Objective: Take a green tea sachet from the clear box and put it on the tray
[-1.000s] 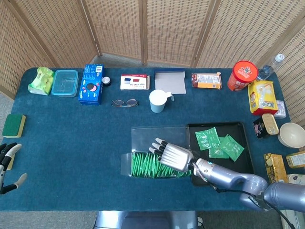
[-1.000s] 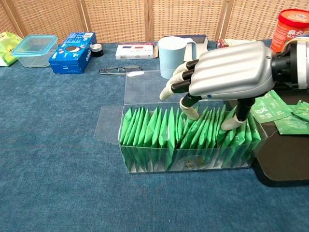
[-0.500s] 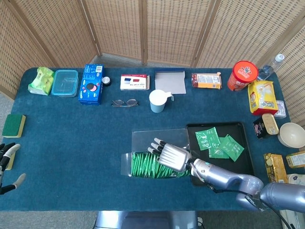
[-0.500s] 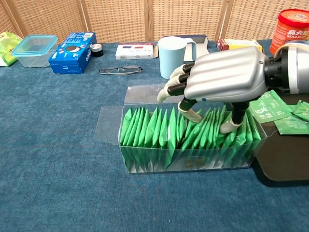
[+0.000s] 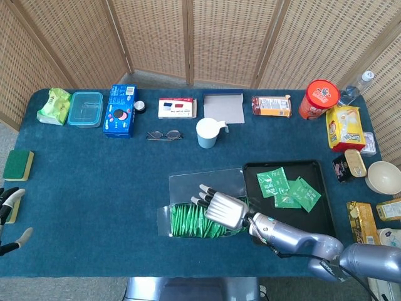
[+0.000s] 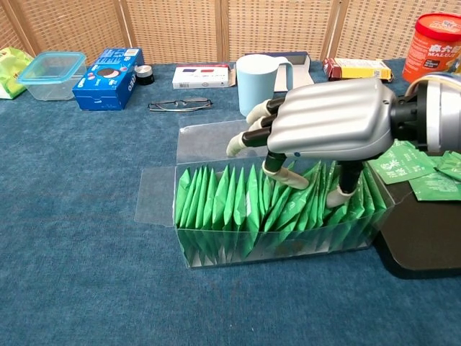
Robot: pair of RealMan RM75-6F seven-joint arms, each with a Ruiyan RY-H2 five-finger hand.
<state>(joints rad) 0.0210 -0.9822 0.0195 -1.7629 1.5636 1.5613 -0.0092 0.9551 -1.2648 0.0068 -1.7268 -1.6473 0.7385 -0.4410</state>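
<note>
Green tea sachets (image 6: 238, 205) fill one clear box (image 6: 216, 245) on the tabletop (image 5: 94, 182), three more lie on the black tray (image 5: 316, 216), and the right hand (image 6: 328, 119) dips spread fingers (image 6: 282, 176) among them, gripping none visibly.

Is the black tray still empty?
No, the black tray already has green tea sachets lying on it, next to the clear box.

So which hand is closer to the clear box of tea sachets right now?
Right. The right hand is over the clear box, fingertips down among the sachets. The left hand sits at the table's far left edge, well away.
</note>
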